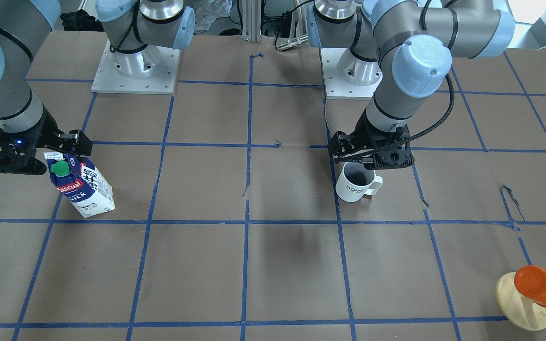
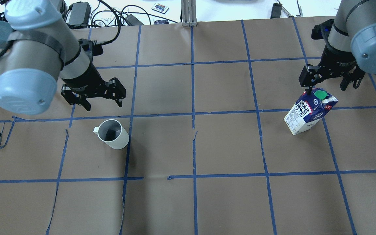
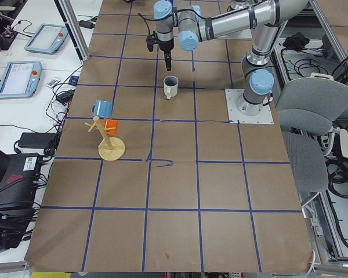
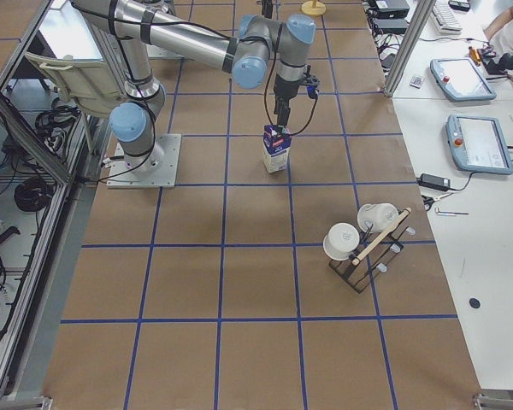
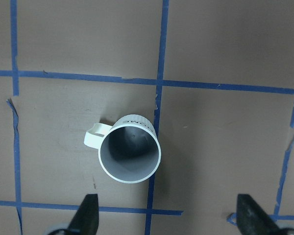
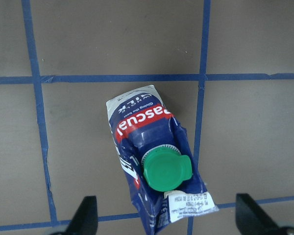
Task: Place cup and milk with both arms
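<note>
The white cup (image 2: 113, 134) stands upright on the brown table, handle to the side, "HOME" lettering showing in the front view (image 1: 356, 182). My left gripper (image 2: 104, 105) hangs open above it, apart from it. In the left wrist view the cup (image 5: 130, 156) lies between and ahead of the spread fingertips (image 5: 88, 213). The blue and white milk (image 2: 308, 112) carton stands upright with its green cap on top. My right gripper (image 2: 326, 88) is open just above its gable. The right wrist view shows the milk (image 6: 154, 161) between the fingertips (image 6: 249, 215).
An orange cup on a round wooden stand (image 1: 524, 298) sits at the table's corner on my left side. A rack with white cups (image 4: 359, 248) stands near the edge on my right side. Blue tape lines grid the table. The arm bases (image 1: 135, 71) are behind.
</note>
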